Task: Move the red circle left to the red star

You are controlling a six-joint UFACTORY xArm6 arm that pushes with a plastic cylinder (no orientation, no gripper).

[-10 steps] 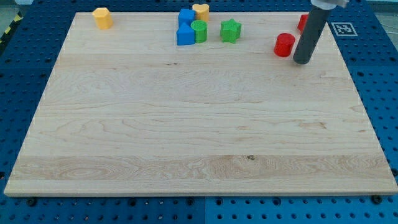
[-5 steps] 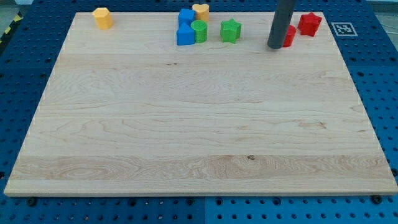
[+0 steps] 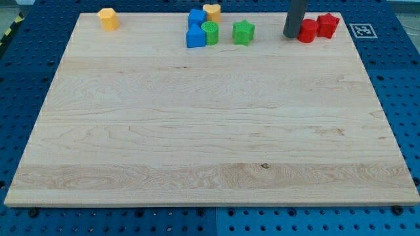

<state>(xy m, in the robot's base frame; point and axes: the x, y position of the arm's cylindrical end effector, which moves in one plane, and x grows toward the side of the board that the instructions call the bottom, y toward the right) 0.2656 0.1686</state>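
Note:
The red circle (image 3: 307,31) sits near the view's top right, touching or nearly touching the left side of the red star (image 3: 327,25). My tip (image 3: 291,35) is down on the board at the circle's left edge, against it. The dark rod rises out of the view's top.
A green star (image 3: 243,31) lies left of my tip. Further left is a cluster: a green cylinder (image 3: 210,32), two blue blocks (image 3: 195,37) (image 3: 196,18) and a yellow heart (image 3: 212,11). A yellow hexagon block (image 3: 108,18) sits at the top left. The wooden board (image 3: 210,131) has blue pegboard around it.
My tip went from the circle's right side around to its left side. The red circle has slid up and to the right, to rest beside the red star.

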